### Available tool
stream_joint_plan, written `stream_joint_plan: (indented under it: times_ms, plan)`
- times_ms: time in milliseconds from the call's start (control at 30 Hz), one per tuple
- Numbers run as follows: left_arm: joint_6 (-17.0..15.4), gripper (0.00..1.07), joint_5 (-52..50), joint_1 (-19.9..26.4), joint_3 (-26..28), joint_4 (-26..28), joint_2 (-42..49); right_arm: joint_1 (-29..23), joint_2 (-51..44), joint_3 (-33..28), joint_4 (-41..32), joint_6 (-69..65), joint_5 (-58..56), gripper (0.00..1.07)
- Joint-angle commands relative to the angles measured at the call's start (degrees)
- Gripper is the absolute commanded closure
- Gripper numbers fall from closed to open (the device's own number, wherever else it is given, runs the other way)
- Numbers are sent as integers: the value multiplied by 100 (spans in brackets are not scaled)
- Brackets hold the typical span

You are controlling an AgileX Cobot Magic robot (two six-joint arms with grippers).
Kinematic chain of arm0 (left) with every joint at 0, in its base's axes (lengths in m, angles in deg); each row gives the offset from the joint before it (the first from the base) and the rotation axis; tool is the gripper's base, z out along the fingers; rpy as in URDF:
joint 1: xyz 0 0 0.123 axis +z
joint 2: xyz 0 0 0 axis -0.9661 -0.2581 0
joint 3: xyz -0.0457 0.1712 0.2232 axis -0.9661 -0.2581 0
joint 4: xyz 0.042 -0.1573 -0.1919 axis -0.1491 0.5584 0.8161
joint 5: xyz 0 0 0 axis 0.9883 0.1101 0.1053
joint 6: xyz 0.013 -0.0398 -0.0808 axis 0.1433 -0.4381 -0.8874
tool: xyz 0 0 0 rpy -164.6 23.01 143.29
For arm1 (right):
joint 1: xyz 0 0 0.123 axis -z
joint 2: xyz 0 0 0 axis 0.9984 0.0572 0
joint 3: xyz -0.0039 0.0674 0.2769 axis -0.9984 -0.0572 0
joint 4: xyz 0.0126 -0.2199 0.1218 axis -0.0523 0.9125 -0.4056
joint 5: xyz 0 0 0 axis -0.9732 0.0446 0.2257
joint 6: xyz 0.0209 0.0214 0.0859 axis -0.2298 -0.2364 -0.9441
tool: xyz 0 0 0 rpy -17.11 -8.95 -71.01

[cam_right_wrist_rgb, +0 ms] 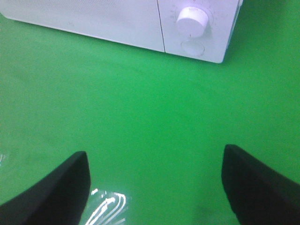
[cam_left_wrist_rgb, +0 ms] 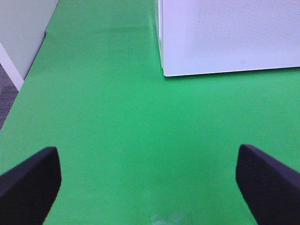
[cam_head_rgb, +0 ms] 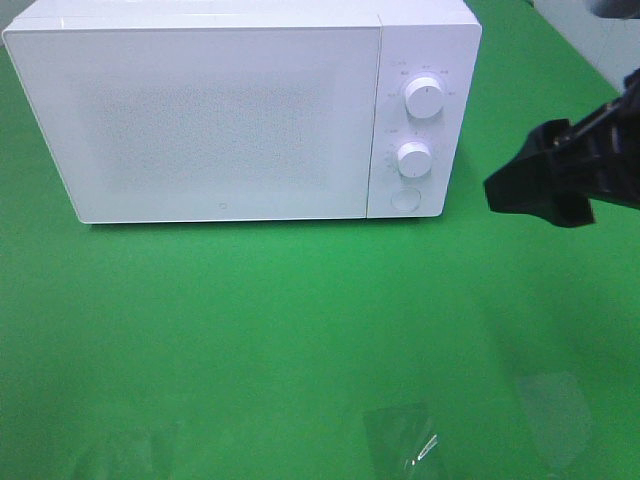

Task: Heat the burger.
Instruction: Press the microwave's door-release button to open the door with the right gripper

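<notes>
While the microwave (cam_head_rgb: 200, 110) stands closed at the far side, your left gripper (cam_left_wrist_rgb: 147, 157) and right gripper (cam_right_wrist_rgb: 154, 159) both hang empty, fingers apart, over the cloth (cam_head_rgb: 300, 320). You cannot tell where the burger is.

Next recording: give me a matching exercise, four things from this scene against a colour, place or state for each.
Things:
1. microwave door
2. round button
3. right gripper
4. table cover

Descriptions:
a. green
b. shut
c. open, holding nothing
d. just under the lower knob

Pairs: 1-b, 2-d, 3-c, 4-a
</notes>
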Motion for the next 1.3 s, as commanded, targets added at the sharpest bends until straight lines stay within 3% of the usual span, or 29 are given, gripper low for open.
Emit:
stream_joint_plan:
  times_ms: [33,300,667,1100,1300]
  plan:
    - [11,14,-6,6,-17,6,138,52,-384,40,115,63,-550,31]
    - [11,14,-6,6,-17,6,138,52,-1501,34,149,189,-1770,31]
    - [11,14,-6,6,-17,6,138,57,-2796,-11,613,132,-2200,31]
    - [11,14,-6,6,-17,6,138,1793,-5065,-1020,670,189,-2240,31]
    - [11,14,-6,6,-17,6,138,2057,-5604,-1077,670,189,-2229,31]
